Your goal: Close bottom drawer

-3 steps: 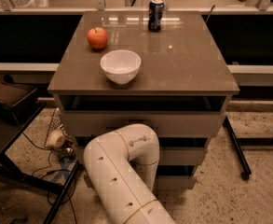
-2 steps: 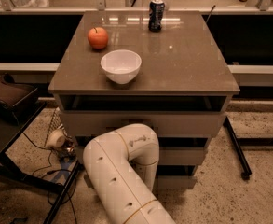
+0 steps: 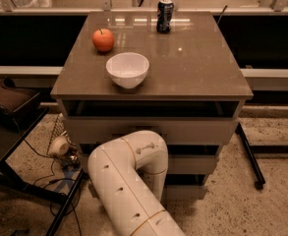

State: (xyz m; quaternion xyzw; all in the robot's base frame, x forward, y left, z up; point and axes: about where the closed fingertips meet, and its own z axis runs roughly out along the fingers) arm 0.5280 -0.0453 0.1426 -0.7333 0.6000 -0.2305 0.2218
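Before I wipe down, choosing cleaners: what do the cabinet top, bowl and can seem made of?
Cabinet top: smooth brown laminate or stone, glossy, mirrors lights. Bowl: white glazed ceramic or plastic, soft sheen. Can: likely printed metal, by shape. Hand: hidden behind the arm, low by the drawers.

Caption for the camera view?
Arm bent before the bottom drawer, tool hidden behind it; bowl, apple, can on top.

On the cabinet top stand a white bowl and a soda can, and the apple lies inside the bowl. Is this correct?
Not quite. The camera view shows the apple on the cabinet top itself, apart from the white bowl. The soda can stands there too. The gripper is out of sight behind the arm.
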